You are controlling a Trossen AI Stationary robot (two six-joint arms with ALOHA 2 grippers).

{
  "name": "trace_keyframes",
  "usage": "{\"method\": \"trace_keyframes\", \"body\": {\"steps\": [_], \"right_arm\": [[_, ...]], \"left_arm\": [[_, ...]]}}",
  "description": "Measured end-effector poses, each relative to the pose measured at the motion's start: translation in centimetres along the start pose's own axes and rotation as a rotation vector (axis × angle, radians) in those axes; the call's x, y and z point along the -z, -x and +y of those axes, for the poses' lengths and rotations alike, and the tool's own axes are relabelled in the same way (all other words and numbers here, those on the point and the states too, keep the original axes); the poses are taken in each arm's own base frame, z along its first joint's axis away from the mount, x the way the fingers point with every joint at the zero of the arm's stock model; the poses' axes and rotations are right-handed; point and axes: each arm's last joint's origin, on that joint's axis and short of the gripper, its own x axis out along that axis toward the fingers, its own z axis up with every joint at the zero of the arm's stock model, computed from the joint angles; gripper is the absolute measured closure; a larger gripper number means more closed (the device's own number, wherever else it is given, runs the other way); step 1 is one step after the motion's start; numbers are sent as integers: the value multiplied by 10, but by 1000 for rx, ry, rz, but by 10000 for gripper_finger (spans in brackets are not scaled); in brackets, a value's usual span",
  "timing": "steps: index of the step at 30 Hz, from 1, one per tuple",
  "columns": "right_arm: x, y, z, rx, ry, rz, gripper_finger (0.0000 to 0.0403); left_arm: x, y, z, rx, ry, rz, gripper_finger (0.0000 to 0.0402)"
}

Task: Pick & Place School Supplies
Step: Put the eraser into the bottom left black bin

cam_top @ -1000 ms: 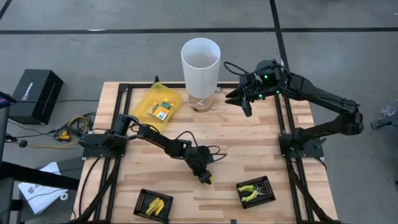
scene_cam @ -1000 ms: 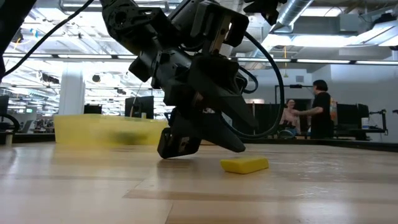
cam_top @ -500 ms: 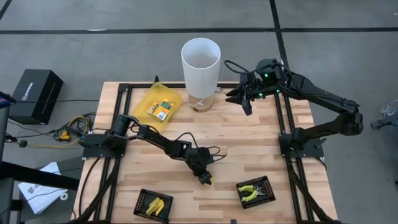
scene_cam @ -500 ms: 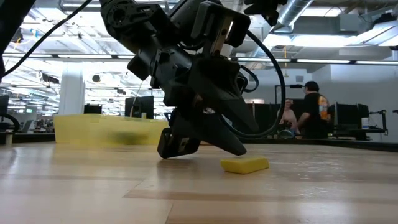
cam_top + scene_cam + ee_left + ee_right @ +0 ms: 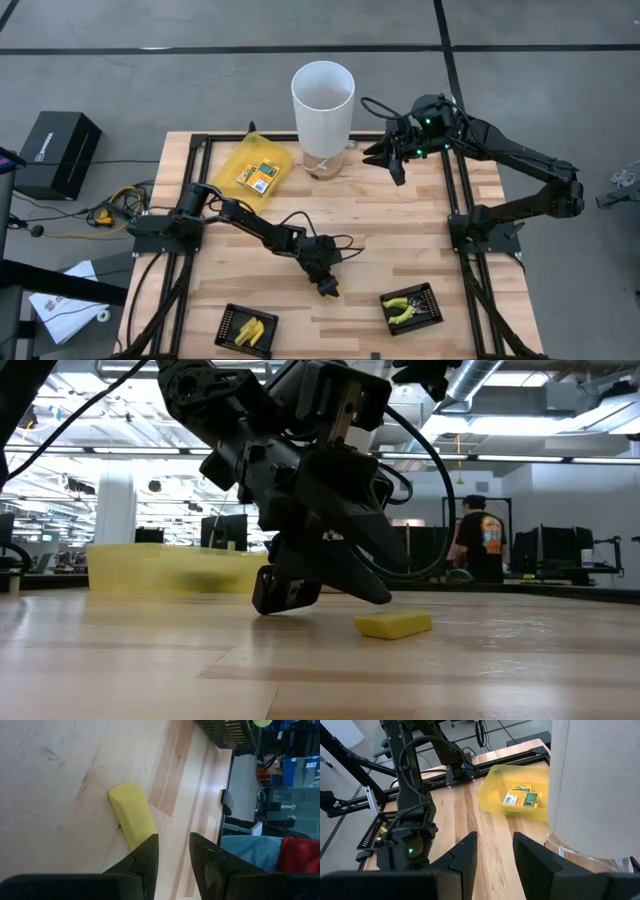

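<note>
near the desk's front edge, the left end effector (image 5: 326, 287) hangs open beside a loose yellow block (image 5: 133, 815), holding nothing, ready to grab it.

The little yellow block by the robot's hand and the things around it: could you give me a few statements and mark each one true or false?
1. The yellow block lies flat on the wooden table. True.
2. The left gripper has lifted the block clear of the table. False: the block rests on the wood with the gripper low beside it.
3. The white cup lies on its side. False: it stands upright.
4. The right gripper hangs beside the cup, holding nothing. True.
5. Both black trays are empty. False: both contain yellow items.
</note>
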Motion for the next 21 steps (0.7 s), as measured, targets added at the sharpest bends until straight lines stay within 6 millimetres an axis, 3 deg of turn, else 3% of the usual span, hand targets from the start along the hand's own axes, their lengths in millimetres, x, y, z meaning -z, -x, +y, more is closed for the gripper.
{"method": "trace_keyframes", "body": {"steps": [21], "right_arm": [[0,0,0,0,-5,-1,285]], "left_arm": [[0,0,2,-87,-26,-72,298]]}}
